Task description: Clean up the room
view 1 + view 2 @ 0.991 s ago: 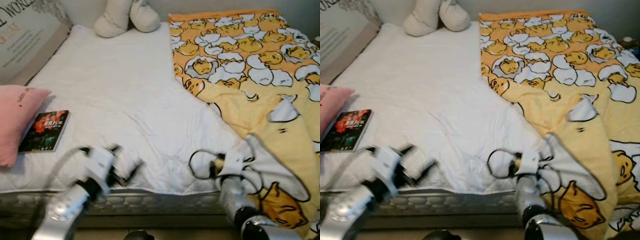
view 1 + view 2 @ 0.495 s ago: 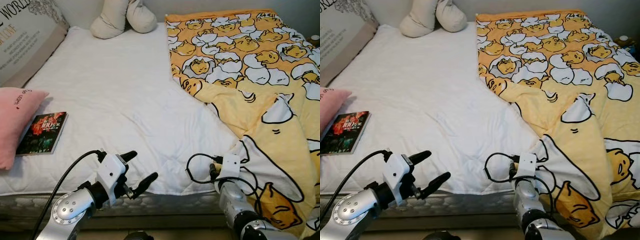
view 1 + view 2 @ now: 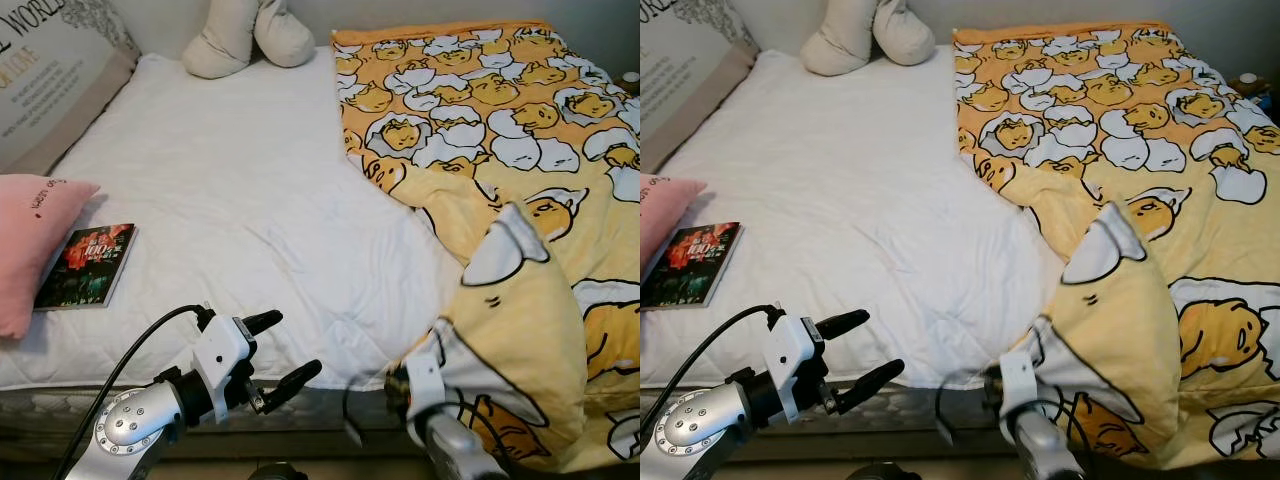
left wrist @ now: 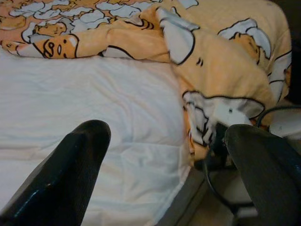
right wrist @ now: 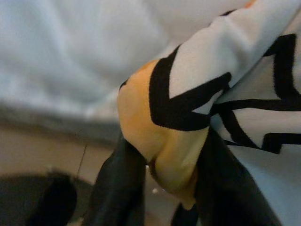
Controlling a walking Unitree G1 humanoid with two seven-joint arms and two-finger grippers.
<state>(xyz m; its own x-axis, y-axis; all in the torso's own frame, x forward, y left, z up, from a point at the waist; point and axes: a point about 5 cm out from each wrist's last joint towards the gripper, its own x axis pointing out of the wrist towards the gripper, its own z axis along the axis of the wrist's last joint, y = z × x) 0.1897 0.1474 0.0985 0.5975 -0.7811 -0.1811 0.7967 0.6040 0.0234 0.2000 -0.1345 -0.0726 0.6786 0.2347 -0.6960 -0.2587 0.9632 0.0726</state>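
A yellow blanket [image 3: 480,130] printed with egg cartoons covers the right half of the white bed [image 3: 230,200]. Its near corner is bunched into a raised fold [image 3: 510,300] at the bed's foot. My right gripper [image 5: 169,160] is shut on that corner, with yellow cloth pinched between the black fingers [image 5: 117,188]. Its wrist [image 3: 425,385] sits in front of the fold at the bed's front edge. My left gripper [image 3: 290,345] hovers open over the front edge of the mattress, holding nothing. The left wrist view looks across the sheet to the bunched blanket [image 4: 216,70].
A book [image 3: 88,263] lies on the sheet at the left, beside a pink pillow [image 3: 30,235]. A large lettered cushion [image 3: 50,70] leans at the far left. A cream plush [image 3: 250,35] rests at the head of the bed.
My right gripper has dropped lower at the bed's foot while holding the blanket corner, and the cloth has bunched into a raised fold. The left gripper has barely moved.
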